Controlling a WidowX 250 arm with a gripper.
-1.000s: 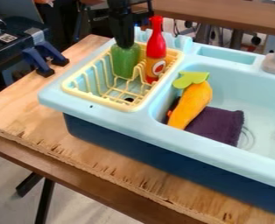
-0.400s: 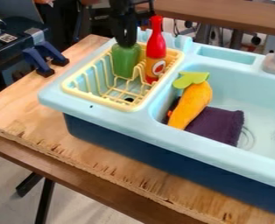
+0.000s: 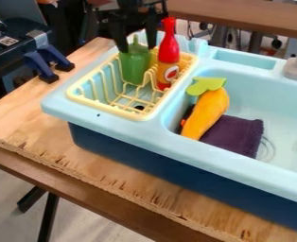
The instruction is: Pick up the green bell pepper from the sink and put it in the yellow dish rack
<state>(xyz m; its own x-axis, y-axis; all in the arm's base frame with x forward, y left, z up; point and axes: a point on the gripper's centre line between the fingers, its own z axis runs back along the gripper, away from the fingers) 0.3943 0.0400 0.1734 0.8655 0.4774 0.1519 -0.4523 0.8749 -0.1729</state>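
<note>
Green pepper (image 3: 135,67) is standing upright in the far part of the yellow dish rack (image 3: 105,108), and the black gripper (image 3: 137,46) is hanging directly over it. We are seeing the fingers spread wide, one on each side of the narrow stem, with a gap showing around it; nothing is being clamped. We are reading this as the letting-go step, the rack already bearing the pepper. By our judgement, the next move is calling for a straight, slow lift with the fingers kept apart, so that neither is catching the stem or tipping the pepper. We are also minding the red bottle (image 3: 169,49), standing upright just beside the green pepper and close to the nearer fingertip; any sideways drift there is risking a knock. In the sink (image 3: 208,151), we are noting an orange toy vegetable (image 3: 206,112) lying partly over a dark purple cloth (image 3: 238,134), well apart from the gripper.
</note>
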